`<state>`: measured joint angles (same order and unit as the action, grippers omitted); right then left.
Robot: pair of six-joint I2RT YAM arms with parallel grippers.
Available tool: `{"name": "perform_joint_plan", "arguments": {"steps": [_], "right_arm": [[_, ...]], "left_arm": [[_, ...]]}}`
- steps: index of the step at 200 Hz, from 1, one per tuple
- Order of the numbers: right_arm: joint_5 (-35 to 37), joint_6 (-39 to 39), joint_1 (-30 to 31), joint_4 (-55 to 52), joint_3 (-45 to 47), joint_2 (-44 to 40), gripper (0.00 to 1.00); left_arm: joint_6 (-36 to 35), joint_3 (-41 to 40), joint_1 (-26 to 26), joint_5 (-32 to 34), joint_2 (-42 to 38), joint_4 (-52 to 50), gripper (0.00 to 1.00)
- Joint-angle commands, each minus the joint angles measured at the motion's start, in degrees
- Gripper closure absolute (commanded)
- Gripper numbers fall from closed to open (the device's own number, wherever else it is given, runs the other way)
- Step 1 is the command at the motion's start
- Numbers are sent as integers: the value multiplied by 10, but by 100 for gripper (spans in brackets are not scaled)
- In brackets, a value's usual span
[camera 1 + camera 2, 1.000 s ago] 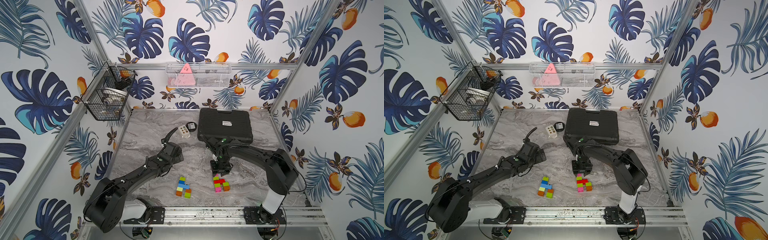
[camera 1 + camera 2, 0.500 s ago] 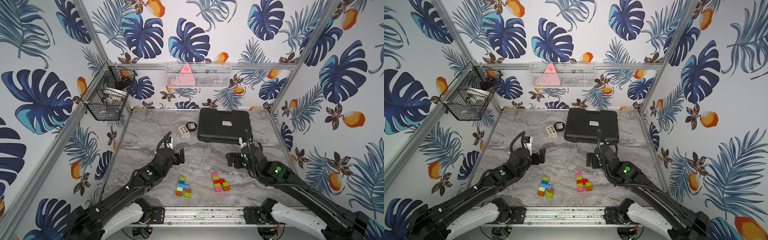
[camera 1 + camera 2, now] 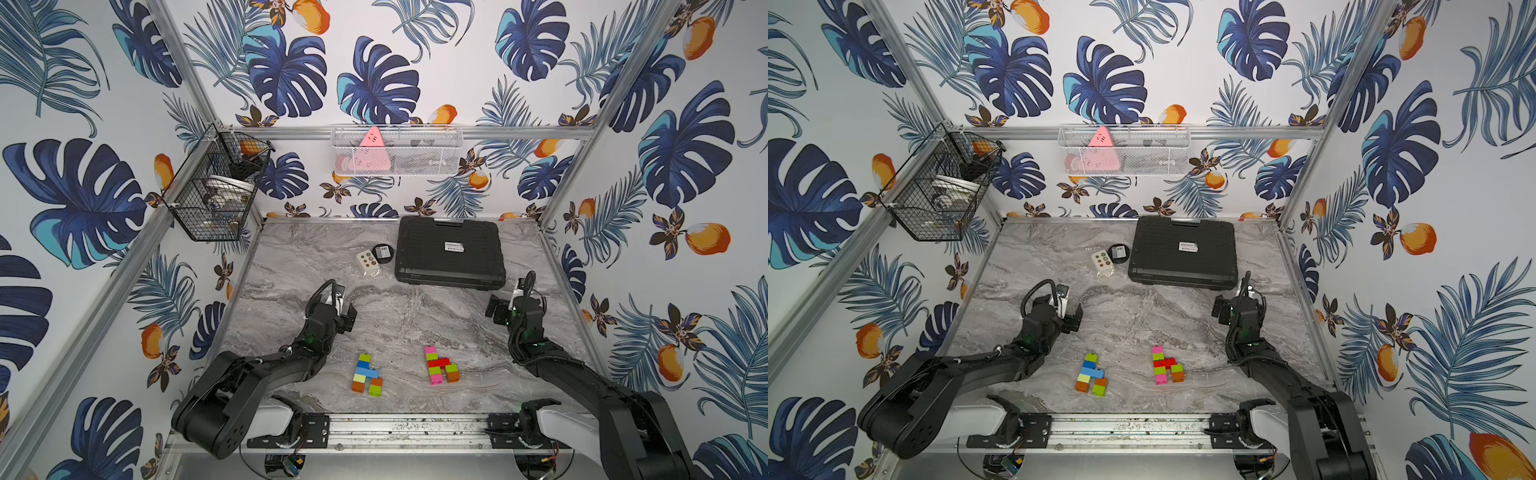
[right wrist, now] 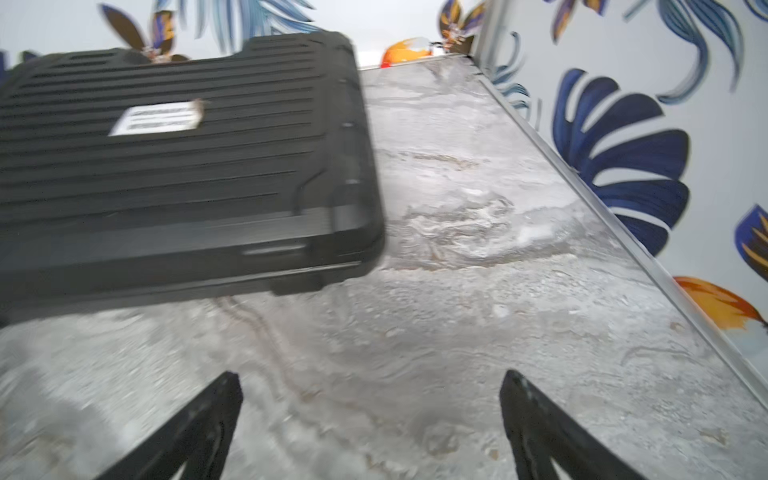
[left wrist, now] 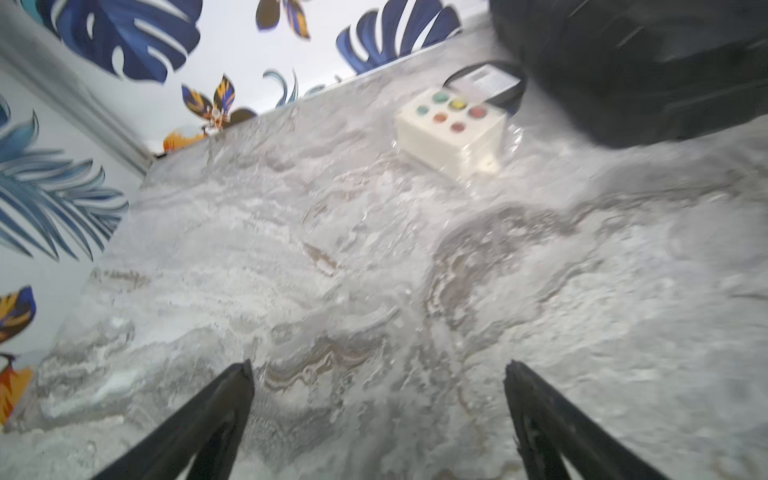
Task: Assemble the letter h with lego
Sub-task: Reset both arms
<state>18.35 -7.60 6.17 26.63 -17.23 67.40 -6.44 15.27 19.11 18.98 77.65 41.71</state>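
**Both arms drawn back after release.** The right gripper (image 4: pixel 370 380) was pressed down on the pink-and-red brick group (image 3: pixel 440 365) a second ago. It now stands wide open and empty, near the front corner of the black case (image 3: pixel 449 253). The left gripper (image 5: pixel 378 370), also open and empty, has pulled back over the bare table (image 3: pixel 415 316). Both brick groups lie near the table's front edge, apart from each other and touched by nothing. The green-and-blue brick group (image 3: pixel 366 374) is on the left arm's side. Each group reads as a tall stem with a short side leg, so the letter looks finished. From this distance it cannot be told whether every brick is fully seated. Neither group has shifted.
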Motion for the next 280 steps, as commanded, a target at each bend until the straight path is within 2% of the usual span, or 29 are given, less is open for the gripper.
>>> {"name": "perform_joint_plan", "arguments": {"steps": [1, 10, 23, 54, 69, 74, 84, 100, 114, 132, 143, 153, 167, 174, 186, 203, 227, 242, 259, 280], "right_arm": [[-96, -18, -53, 232, 35, 74, 1], [-123, -13, -68, 277, 38, 102, 1], [-134, 4, -82, 274, 13, 135, 1], [-149, 3, -100, 312, -12, 220, 1], [-165, 15, -101, 414, -11, 295, 1], [-157, 15, -100, 401, -13, 288, 1], [-146, 0, -103, 290, -34, 253, 0], [-139, 4, -104, 400, -13, 292, 1], [-137, -2, -104, 308, -29, 259, 0], [-148, 13, -102, 388, -16, 284, 0], [-136, 2, -102, 335, -25, 270, 1], [-132, 2, -102, 310, -33, 261, 0], [-130, 6, -101, 336, -37, 279, 0], [-127, 3, -101, 316, -43, 275, 0], [-125, 1, -101, 275, -56, 266, 0], [-123, 5, -99, 309, -50, 276, 0], [-122, 5, -99, 297, -52, 273, 0], [-120, 4, -98, 296, -52, 273, 0], [-121, 5, -98, 300, -52, 274, 0], [-122, 6, -98, 297, -52, 274, 0]], "left_arm": [[26, 17, -29, -77, 22, 88, 1], [30, 31, -41, -90, 33, 76, 1], [32, 48, -46, -100, 40, 45, 1], [29, 43, -47, -101, 41, 57, 1], [26, 42, -46, -97, 40, 61, 1], [27, 41, -46, -96, 39, 61, 1], [27, 38, -46, -95, 37, 64, 1], [27, 38, -47, -94, 38, 67, 1], [33, 35, -46, -88, 35, 68, 1], [20, 4, -45, -51, 16, 106, 1], [12, -34, -44, -25, -12, 145, 1], [3, -50, -43, -28, -22, 163, 1], [-13, -41, -43, -40, 1, 177, 1], [-16, -39, -44, -43, 16, 192, 1], [-22, -41, -50, -48, 51, 244, 1], [-19, -33, -65, -47, 123, 309, 1], [1, -41, -97, -57, 209, 420, 1], [12, -17, -104, -80, 175, 322, 1], [32, 33, -126, -98, 172, 220, 1], [35, 38, -137, -114, 174, 214, 1]]}}
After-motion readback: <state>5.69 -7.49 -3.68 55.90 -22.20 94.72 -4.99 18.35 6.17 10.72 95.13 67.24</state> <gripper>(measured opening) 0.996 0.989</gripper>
